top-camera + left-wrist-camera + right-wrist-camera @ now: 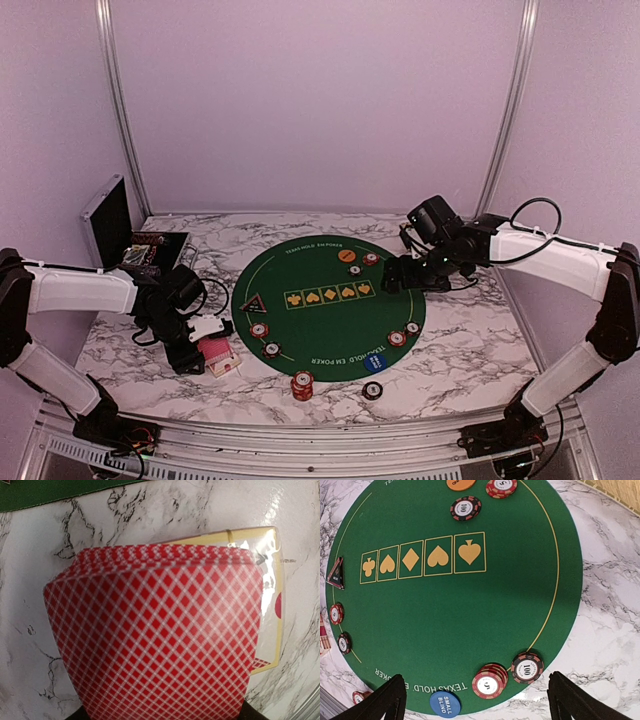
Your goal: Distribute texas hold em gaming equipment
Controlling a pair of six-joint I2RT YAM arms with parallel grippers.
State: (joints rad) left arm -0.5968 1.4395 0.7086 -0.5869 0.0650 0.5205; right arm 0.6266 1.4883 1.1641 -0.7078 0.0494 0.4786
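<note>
My left gripper is shut on a deck of red-backed playing cards just above the marble, left of the green mat. The cards fill the left wrist view and hide the fingers. My right gripper is open and empty, above the mat's right side; its fingertips show wide apart. On the mat lie an orange disc, a blue disc, a black triangle, a red chip stack and single chips.
A black-and-silver case stands open at the back left. A clear card box lies on the marble under the held cards. A chip stack and one chip sit off the mat's front edge. Tan woven material shows at the right wrist view's corner.
</note>
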